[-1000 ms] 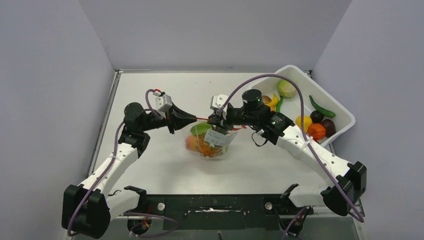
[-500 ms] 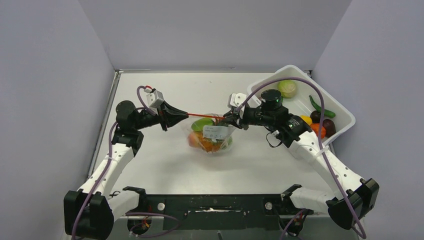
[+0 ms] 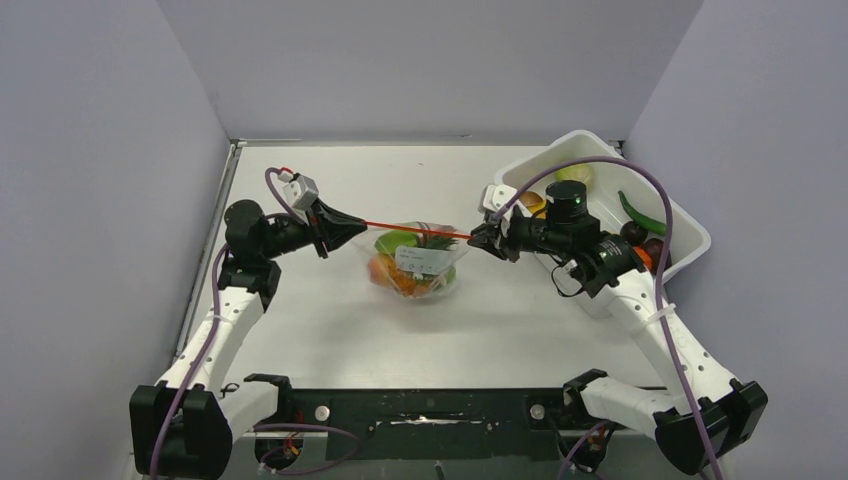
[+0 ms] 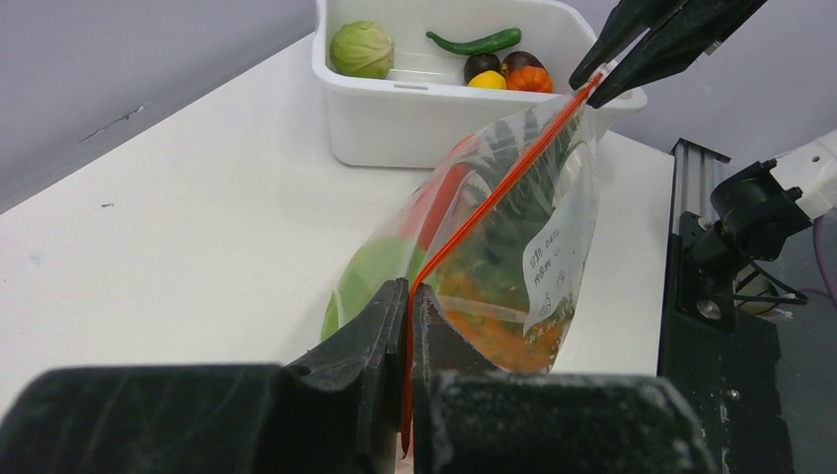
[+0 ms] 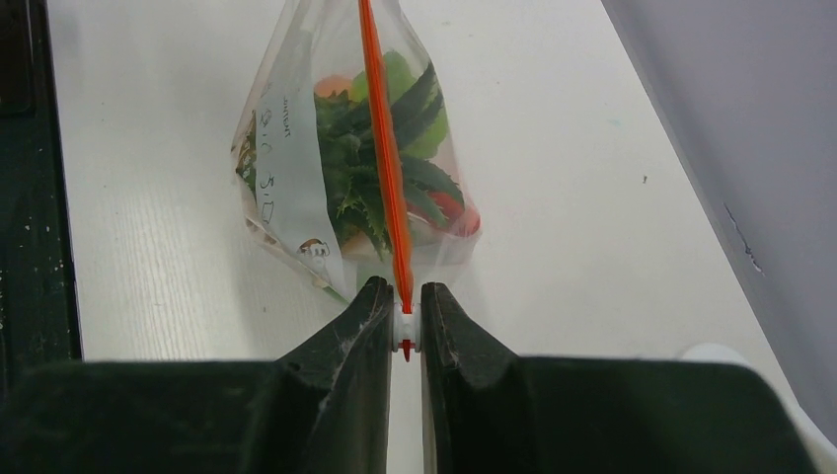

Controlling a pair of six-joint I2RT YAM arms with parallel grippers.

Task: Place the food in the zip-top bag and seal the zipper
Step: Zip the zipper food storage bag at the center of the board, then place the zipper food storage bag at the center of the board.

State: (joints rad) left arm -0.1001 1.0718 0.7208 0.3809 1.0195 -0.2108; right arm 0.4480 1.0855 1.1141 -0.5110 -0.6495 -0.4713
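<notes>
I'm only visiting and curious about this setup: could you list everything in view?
zip-top bag: one, clear, mid-table, held by its top edge
label: one, white, on the bag
zipper: one, red-orange, stretched along the bag's top
food in bag: several, green, orange, red; count unclear
tub: one, white, table's far right
in tub: cabbage, pepper, both green; dark fruit; yellow piece; orange bumpy fruit
table: one, white
left arm: white-black, jaws shut on zipper
right arm: white-black, jaws shut on zipper's white end
</notes>
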